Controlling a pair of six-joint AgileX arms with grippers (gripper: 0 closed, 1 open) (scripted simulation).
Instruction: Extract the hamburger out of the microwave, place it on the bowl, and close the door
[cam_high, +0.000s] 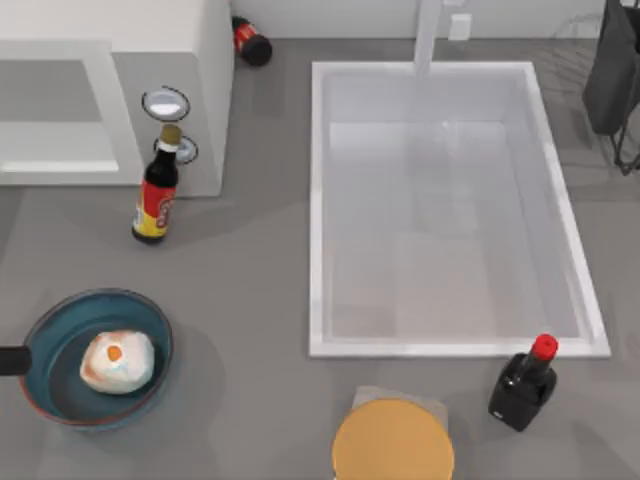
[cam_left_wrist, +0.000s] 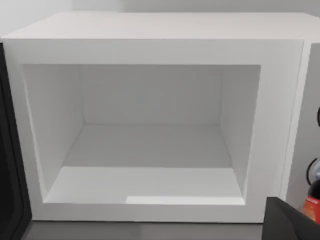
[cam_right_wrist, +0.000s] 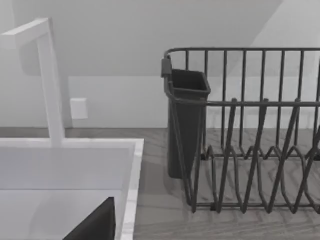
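Blue bowl (cam_high: 40, 340) holds your hamburger (cam_high: 117, 361); microwave (cam_left_wrist: 150, 50) gapes, door unclosed; finger states I cannot tell.

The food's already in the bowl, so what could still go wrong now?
The microwave cavity stands open, so the door, swung out at its left, still needs pushing shut; a glancing push could leave it ajar. The sauce bottle stands right beside the knob panel and might get knocked over. The hamburger sits in the bowl.

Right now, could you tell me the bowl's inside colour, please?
Dark teal inside the wide round blue bowl, clearest from the top view.
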